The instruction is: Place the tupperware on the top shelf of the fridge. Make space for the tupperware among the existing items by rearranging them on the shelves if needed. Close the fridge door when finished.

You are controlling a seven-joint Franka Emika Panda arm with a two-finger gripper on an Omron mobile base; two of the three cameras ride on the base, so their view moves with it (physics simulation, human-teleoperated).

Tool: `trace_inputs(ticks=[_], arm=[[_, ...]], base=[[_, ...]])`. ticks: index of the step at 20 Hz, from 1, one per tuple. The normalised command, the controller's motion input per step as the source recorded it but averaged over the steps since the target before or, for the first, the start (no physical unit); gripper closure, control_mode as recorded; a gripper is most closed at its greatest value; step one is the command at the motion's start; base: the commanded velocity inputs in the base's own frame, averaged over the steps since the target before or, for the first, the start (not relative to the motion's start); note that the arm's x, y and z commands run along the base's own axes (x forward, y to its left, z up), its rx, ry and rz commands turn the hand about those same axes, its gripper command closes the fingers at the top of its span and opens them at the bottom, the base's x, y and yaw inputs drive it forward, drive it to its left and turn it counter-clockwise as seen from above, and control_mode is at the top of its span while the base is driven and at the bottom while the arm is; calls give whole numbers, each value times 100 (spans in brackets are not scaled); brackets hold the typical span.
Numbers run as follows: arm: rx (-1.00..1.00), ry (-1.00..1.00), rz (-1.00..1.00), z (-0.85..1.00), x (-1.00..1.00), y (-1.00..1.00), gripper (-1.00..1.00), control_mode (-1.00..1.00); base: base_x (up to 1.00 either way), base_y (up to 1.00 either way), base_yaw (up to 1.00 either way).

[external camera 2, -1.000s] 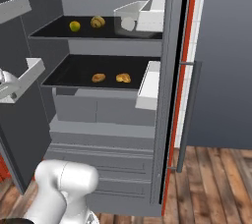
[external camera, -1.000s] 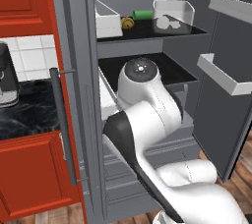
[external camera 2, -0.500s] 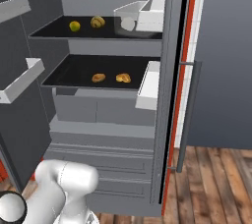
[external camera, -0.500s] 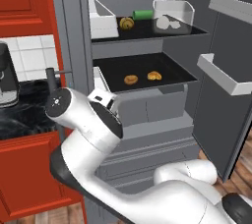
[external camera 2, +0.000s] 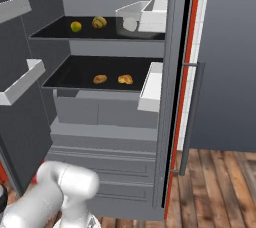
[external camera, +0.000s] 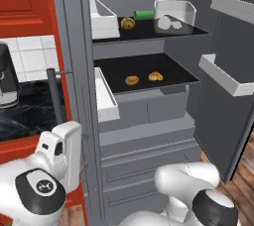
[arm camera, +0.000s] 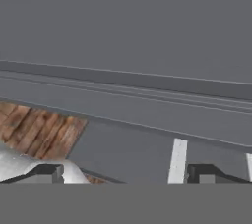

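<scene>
The grey fridge (external camera: 149, 136) stands with both doors open. On its top shelf (external camera: 198, 30) the white tupperware (external camera: 174, 16) rests at the right, and a pale lump (external camera: 164, 23) shows at its front wall. Left of it lie the green cylinder (external camera: 144, 15) and the brown cookie (external camera: 128, 23). Two orange-brown pastries (external camera: 131, 80) (external camera: 155, 76) lie on the lower shelf (external camera: 173, 69). From the right I see the tupperware (external camera 2: 131, 18), the cookie (external camera 2: 99, 22) and a round yellow-green fruit (external camera 2: 75, 26). My gripper (arm camera: 128, 174) is open and empty, facing a grey panel close up.
The arm is folded low at the left by the door's dark bar handle (external camera: 52, 96). White door bins (external camera: 105, 19) (external camera: 227, 74) jut from both open doors. A coffee machine (external camera: 7, 79) stands on the black counter. Wood floor (external camera 2: 220, 182) lies to the right.
The arm has swung out from in front of the shelves, leftward and down, to the lower left by the door. The items in the fridge have not moved.
</scene>
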Motion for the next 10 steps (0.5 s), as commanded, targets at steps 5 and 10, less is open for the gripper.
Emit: trace_inputs(ticks=[5,10], arm=[[-20,0,-6,-9,55,70,-100,-100],[-12,-2,-12,-20,70,35,-100,-100]], base=[[0,0,0],[0,0,0]])
